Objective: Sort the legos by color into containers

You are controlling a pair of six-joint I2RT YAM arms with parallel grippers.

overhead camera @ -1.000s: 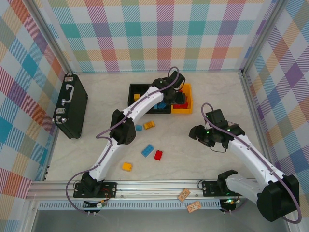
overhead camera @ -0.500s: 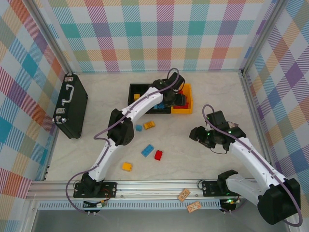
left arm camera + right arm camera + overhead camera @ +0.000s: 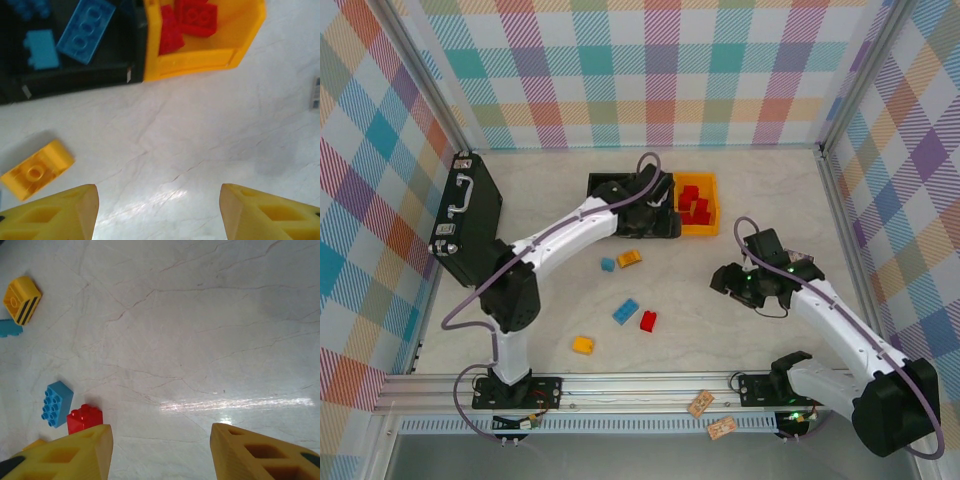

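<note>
The containers stand in a row at the back: a black bin (image 3: 604,190) on the left, a second black bin (image 3: 75,80) with blue legos (image 3: 85,30), and an orange bin (image 3: 710,228) with red legos (image 3: 696,205). My left gripper (image 3: 660,215) hovers at the bins' near edge, open and empty (image 3: 159,192). Loose legos lie on the table: a yellow one (image 3: 629,258), a small blue one (image 3: 607,264), a blue one (image 3: 625,312), a red one (image 3: 647,321) and a yellow one (image 3: 583,345). My right gripper (image 3: 723,280) is open and empty (image 3: 161,432), to the right of the red lego (image 3: 84,418).
A black briefcase (image 3: 468,215) lies at the left wall. Two small cards (image 3: 700,403) rest on the front rail. Checked walls close in the table on three sides. Bare marble tabletop stretches between the loose legos and my right arm.
My left gripper has drawn back from over the orange bin to the bins' near edge, and its elbow has swung out to the left. The right arm has barely moved.
</note>
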